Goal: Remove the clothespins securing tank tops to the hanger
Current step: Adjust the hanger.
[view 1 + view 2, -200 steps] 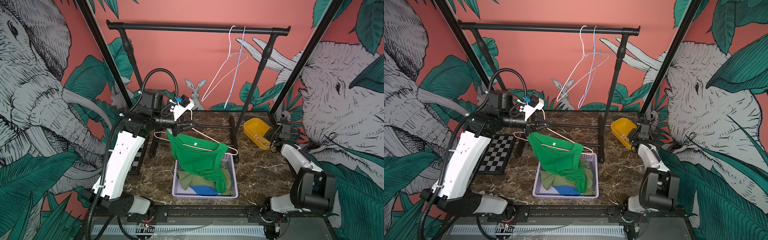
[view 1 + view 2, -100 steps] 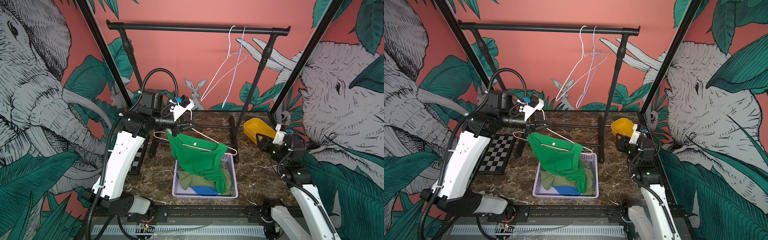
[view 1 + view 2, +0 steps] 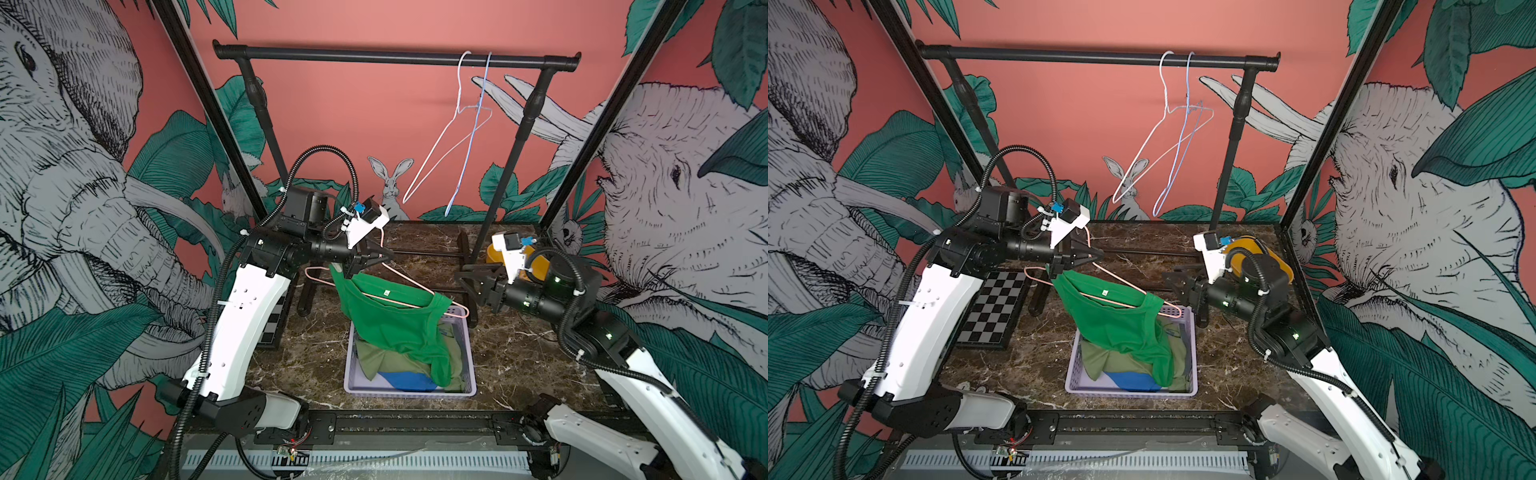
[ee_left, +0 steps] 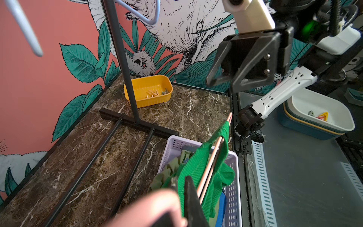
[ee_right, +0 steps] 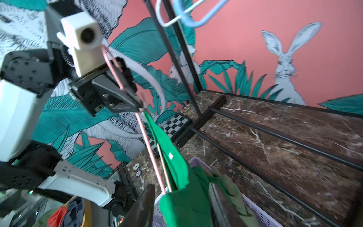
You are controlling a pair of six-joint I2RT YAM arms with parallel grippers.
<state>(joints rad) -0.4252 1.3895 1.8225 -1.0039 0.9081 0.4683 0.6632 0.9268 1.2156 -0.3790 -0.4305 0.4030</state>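
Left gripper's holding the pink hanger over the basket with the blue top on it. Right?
No. It's the green top on the hanger; the blue top lies in the basket. Both top views show it. The left gripper does hold the hanger over the basket.
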